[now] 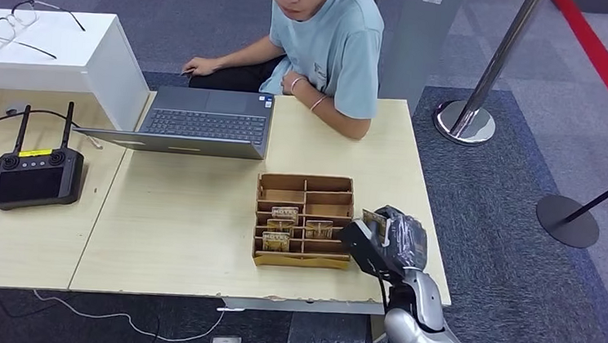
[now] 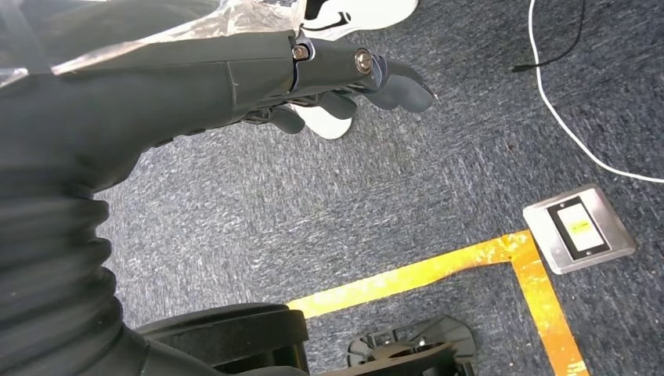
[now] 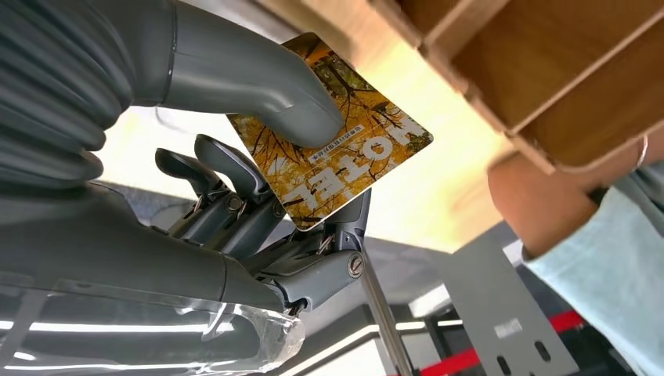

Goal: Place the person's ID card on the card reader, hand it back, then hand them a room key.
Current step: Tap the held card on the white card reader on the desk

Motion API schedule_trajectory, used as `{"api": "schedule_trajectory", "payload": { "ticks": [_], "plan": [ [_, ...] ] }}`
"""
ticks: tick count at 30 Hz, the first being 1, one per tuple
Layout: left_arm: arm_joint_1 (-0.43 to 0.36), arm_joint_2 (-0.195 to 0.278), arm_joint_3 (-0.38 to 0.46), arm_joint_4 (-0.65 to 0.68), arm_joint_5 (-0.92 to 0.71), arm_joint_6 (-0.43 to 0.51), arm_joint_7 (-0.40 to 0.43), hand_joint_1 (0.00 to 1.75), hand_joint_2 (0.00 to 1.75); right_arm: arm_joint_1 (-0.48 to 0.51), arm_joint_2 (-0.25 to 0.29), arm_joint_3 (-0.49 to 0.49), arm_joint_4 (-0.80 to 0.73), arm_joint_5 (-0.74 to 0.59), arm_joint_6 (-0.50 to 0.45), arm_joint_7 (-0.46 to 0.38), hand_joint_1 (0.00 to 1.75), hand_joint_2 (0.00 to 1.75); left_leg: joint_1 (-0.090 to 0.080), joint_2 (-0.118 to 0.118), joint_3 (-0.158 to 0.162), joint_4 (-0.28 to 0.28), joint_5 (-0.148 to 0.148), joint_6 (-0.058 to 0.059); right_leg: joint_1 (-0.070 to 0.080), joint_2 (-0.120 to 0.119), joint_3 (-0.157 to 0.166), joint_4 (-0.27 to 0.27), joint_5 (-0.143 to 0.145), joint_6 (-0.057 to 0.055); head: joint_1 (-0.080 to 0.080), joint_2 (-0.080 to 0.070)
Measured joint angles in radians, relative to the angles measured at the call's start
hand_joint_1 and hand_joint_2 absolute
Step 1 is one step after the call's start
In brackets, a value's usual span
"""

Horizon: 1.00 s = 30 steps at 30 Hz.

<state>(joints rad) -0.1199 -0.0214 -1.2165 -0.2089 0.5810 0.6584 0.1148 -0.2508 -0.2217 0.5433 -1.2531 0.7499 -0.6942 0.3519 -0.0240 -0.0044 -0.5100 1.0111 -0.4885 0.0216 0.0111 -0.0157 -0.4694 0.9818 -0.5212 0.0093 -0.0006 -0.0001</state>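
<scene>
My right hand (image 1: 385, 239) hovers at the right end of the wooden key-card box (image 1: 303, 221) on the table and pinches a yellow hotel room key card (image 3: 337, 149) between thumb and fingers; the same card (image 1: 374, 221) peeks out above the hand in the head view. More yellow cards (image 1: 283, 224) stand in the box's compartments. A person in a light blue shirt (image 1: 331, 43) sits across the table with a forearm (image 1: 334, 112) resting on it. My left hand (image 2: 344, 74) hangs over the carpet, fingers loosely extended and holding nothing.
An open laptop (image 1: 198, 122) sits in front of the person. A black controller with antennas (image 1: 36, 175) lies at the left, glasses (image 1: 25, 23) on a white box behind it. Stanchion posts (image 1: 469, 119) with a red belt stand to the right. The table edge (image 1: 433, 255) is beside my right hand.
</scene>
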Motion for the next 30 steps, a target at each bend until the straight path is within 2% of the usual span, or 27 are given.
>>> {"api": "schedule_trajectory", "payload": {
  "ticks": [15, 21, 30],
  "plan": [
    [0.0, 0.0, 0.0, 0.0, -0.005, 0.0, -0.002, 0.0, 1.75, -0.028, 0.016, 0.001, 0.093, -0.131, -0.001, -0.043, 1.75, 1.75, 0.0, 0.0, 0.0, 0.0, 0.0, 0.0, 0.0, 0.0, 0.0, 0.0, 0.0, 0.0, 0.0, 0.0],
    [0.0, 0.0, 0.0, 0.0, -0.007, 0.0, -0.002, 0.0, 1.75, -0.032, 0.027, -0.048, 0.113, -0.204, -0.002, -0.117, 1.75, 1.75, 0.0, 0.0, 0.0, 0.0, 0.0, 0.0, 0.0, 0.0, 0.0, 0.0, 0.0, 0.0, 0.0, 0.0],
    [0.0, 0.0, -0.001, 0.0, -0.016, 0.0, -0.002, 0.0, 1.75, -0.042, 0.03, -0.108, 0.134, -0.337, -0.002, -0.136, 1.75, 1.75, 0.0, 0.0, 0.0, 0.0, 0.0, 0.0, 0.0, 0.0, 0.0, 0.0, 0.0, 0.0, 0.0, 0.0]
  ]
}}
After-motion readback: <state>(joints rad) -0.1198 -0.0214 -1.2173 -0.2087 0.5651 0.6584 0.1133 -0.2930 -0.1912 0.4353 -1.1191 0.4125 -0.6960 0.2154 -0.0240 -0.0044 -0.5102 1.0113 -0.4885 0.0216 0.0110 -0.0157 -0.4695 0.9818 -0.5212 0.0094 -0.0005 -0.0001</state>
